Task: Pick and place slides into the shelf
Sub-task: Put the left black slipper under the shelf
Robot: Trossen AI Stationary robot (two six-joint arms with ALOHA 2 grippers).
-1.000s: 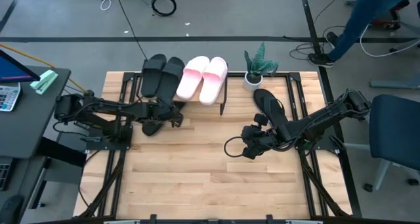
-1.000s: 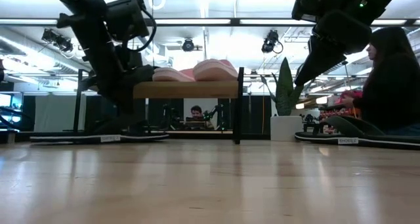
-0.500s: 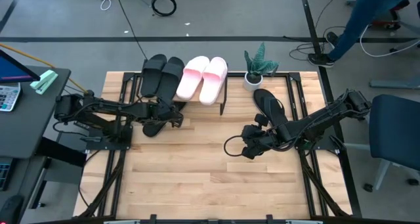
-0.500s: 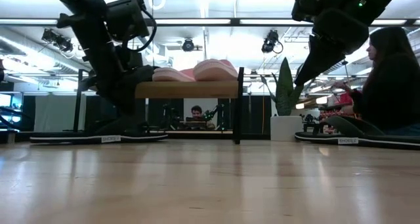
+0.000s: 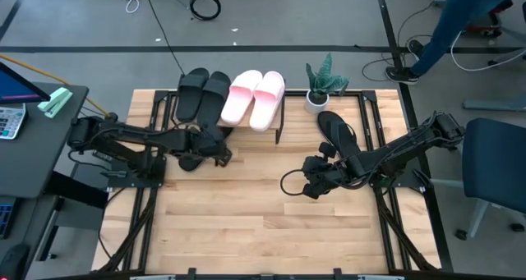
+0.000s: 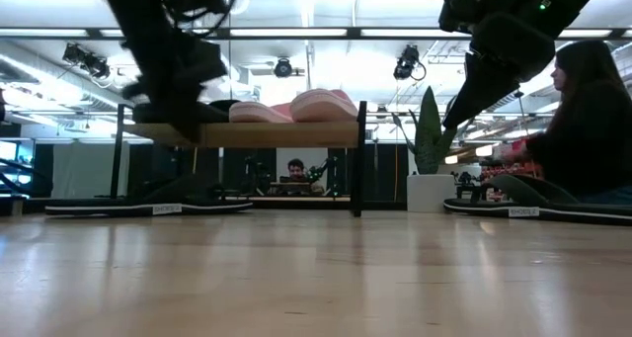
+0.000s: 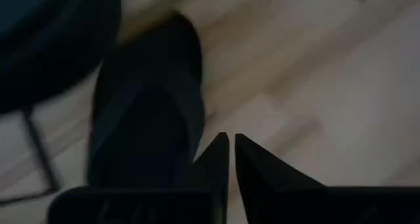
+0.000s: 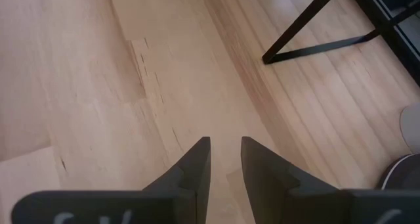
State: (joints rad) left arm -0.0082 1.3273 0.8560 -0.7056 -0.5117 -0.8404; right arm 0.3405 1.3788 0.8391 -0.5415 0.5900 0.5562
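The shelf (image 5: 234, 116) carries two black slides (image 5: 204, 93) and two pale pink slides (image 5: 255, 98) on its top board (image 6: 281, 134). One thin black flip-flop (image 5: 189, 158) lies flat on the table at the shelf's left near corner, also seen in the low view (image 6: 148, 208) and the left wrist view (image 7: 141, 125). My left gripper (image 5: 220, 154) hovers just right of it, shut on nothing (image 7: 231, 145). The other flip-flop (image 5: 337, 132) lies flat near the table's right side (image 6: 538, 210). My right gripper (image 5: 310, 187) hangs open above bare boards (image 8: 225, 148), near-left of that flip-flop.
A potted plant (image 5: 322, 84) stands right of the shelf at the far edge. The shelf's black leg (image 8: 305, 33) shows ahead of my right gripper. Bare boards fill the table's near half (image 5: 263, 222). A person sits beyond the right edge (image 6: 592, 120).
My left gripper has risen from beside the flip-flop to about the height of the shelf's board and shifted slightly toward the near right. The flip-flop has stayed flat on the table. The right arm has kept still.
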